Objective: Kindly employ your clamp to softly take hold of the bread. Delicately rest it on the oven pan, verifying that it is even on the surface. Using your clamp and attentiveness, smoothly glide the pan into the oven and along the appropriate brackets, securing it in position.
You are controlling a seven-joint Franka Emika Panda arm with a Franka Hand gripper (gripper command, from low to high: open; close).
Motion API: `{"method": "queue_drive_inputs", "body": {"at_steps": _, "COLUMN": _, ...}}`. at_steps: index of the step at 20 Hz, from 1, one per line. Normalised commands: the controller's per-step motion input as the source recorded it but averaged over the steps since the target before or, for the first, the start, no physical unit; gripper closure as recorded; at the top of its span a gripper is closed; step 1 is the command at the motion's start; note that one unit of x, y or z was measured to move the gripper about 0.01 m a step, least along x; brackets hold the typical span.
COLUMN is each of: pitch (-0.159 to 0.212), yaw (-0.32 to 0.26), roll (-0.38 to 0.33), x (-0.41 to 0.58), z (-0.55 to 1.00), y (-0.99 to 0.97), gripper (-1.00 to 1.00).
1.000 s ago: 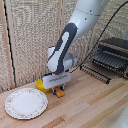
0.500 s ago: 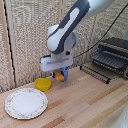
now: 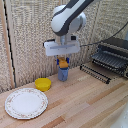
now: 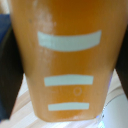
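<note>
Arm: a white Franka arm enters from the top of the exterior view and hangs over the wooden tabletop (image 3: 90, 102), in front of a woven reed wall.
Clamp (image 3: 63, 61): points straight down below the white boxy block; the dark fingers are closed on the bread, one at each side of it.
Bread (image 3: 63, 62): an orange-yellow slab held in the clamp, lifted clear of the table and hanging in front of the blue cup. In the wrist view the bread (image 4: 67, 60) fills nearly the whole picture; it is glossy orange with three pale horizontal stripes, and a dark finger shows along each side edge.
Blue cup (image 3: 63, 74): stands upright on the table behind the held bread; whether the two touch cannot be told.
Yellow bowl (image 3: 43, 84): round, on the table toward the exterior view's left of the cup, near the plate.
Plate (image 3: 26, 103): white with a patterned rim, lying flat at the exterior view's lower left.
Oven (image 3: 116, 50): black and silver toaster oven at the exterior view's right, well apart from the clamp.
Oven pan (image 3: 109, 60): dark barred tray protruding from the oven front.
Slatted flap (image 3: 95, 73): black, lying low in front of the oven.
</note>
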Motion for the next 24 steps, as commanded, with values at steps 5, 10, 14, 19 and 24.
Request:
{"method": "queue_drive_inputs", "body": {"at_steps": 5, "pitch": 0.028, "yaw": -0.375, "roll": -0.026, "x": 0.114, "z": 0.5, "y": -0.02, "gripper": 1.0}}
{"method": "queue_drive_inputs", "body": {"at_steps": 10, "pitch": 0.002, "yaw": -0.359, "roll": -0.076, "x": 0.231, "z": 0.41, "y": -0.07, "gripper": 1.0}}
{"method": "queue_drive_inputs", "body": {"at_steps": 14, "pitch": 0.003, "yaw": -0.369, "roll": -0.027, "x": 0.165, "z": 0.36, "y": -0.07, "gripper": 1.0}}
{"method": "queue_drive_inputs", "body": {"at_steps": 19, "pitch": 0.003, "yaw": -0.353, "roll": -0.008, "x": 0.135, "z": 0.31, "y": -0.15, "gripper": 1.0}}
{"method": "queue_drive_inputs", "body": {"at_steps": 24, "pitch": 0.023, "yaw": -0.298, "roll": -0.001, "x": 0.233, "z": 0.36, "y": -0.35, "gripper": 1.0}}
